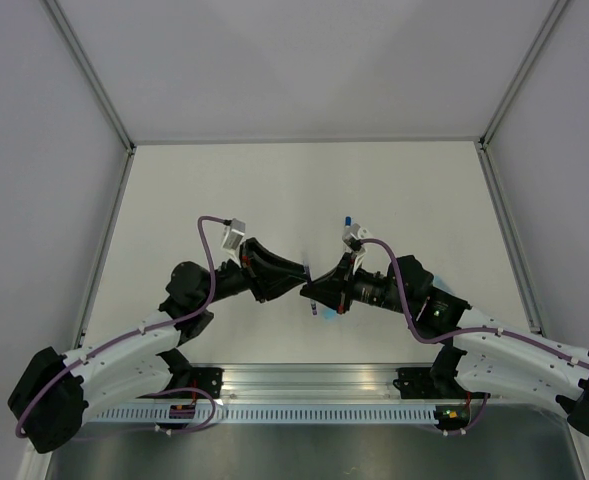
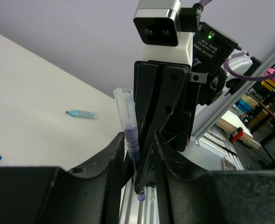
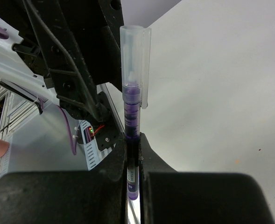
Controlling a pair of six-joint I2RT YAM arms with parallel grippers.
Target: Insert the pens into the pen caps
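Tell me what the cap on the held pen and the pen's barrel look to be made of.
The cap looks like clear, glossy plastic, since the pen tip shows through it. The pen is probably smooth purple plastic, slightly translucent, with faint darker bands around the barrel.

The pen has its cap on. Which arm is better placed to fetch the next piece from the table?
Probably the left: the left gripper stands open, wider than the capped pen, so it looks free. The right gripper is shut on that pen and must set it down first.
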